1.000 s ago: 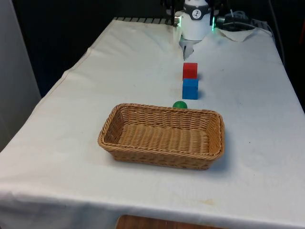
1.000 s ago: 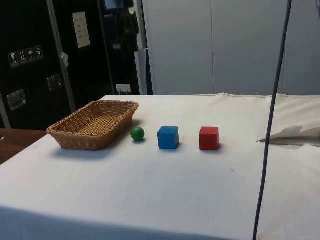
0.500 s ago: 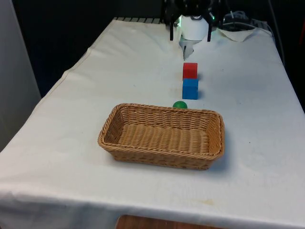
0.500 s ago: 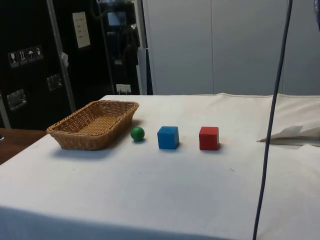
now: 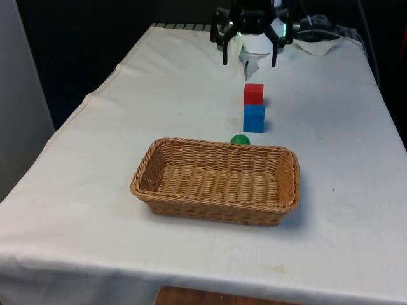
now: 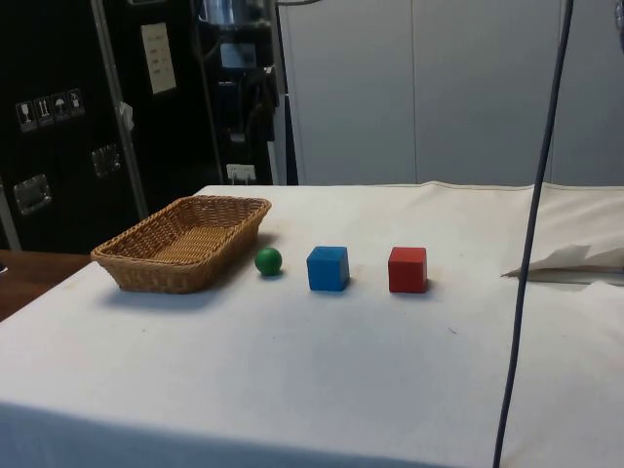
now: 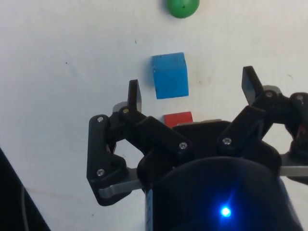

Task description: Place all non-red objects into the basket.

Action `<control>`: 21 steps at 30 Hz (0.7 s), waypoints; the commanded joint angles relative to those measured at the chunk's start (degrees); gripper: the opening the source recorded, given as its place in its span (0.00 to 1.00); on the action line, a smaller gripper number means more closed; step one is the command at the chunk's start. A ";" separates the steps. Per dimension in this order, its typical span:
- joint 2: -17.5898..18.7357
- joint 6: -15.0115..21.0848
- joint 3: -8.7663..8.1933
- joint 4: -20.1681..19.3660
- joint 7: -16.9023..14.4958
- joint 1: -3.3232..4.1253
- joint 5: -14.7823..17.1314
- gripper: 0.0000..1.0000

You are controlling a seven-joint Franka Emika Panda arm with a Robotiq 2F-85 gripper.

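1. While the hand (image 5: 248, 63) hangs high at the top centre of the front view, its two black fingers (image 5: 224, 56) stand spread wide apart, nothing between them.
2. Wrist view confirms it: the hand (image 7: 192, 86) is wide open and clear of the cloth, with the blue cube (image 7: 169, 75) showing in the gap and the red cube (image 7: 178, 119) peeking out just above the hand's body.
3. Down the desk (image 5: 114, 133) runs a neat line in the front view: red cube (image 5: 253, 93) uppermost, blue cube (image 5: 254, 118) just below it and close beside it, then the green ball (image 5: 240, 139).
4. That green ball sits just beyond the far rim of the wicker basket (image 5: 216, 181), partly hidden by it in the front view.
5. Over to the side view: basket (image 6: 182, 242) at centre left, then green ball (image 6: 268, 260), blue cube (image 6: 328, 268) and red cube (image 6: 407, 269) in a row toward the right, each apart from its neighbour and all resting on the white cloth.
6. Ball is near the basket's long side, outside it.
7. Wrist view shows the green ball (image 7: 182, 6) at the top edge, beyond the blue cube.
8. Basket holds nothing; both non-red pieces are on the desk.
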 commanded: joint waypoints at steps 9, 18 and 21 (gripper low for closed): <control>0.69 1.20 -0.29 -0.46 -0.74 -0.34 0.29 1.00; 1.83 3.27 -0.34 -1.20 -1.09 -0.52 0.92 1.00; 2.29 4.13 -0.34 -1.49 -1.03 -0.46 1.15 1.00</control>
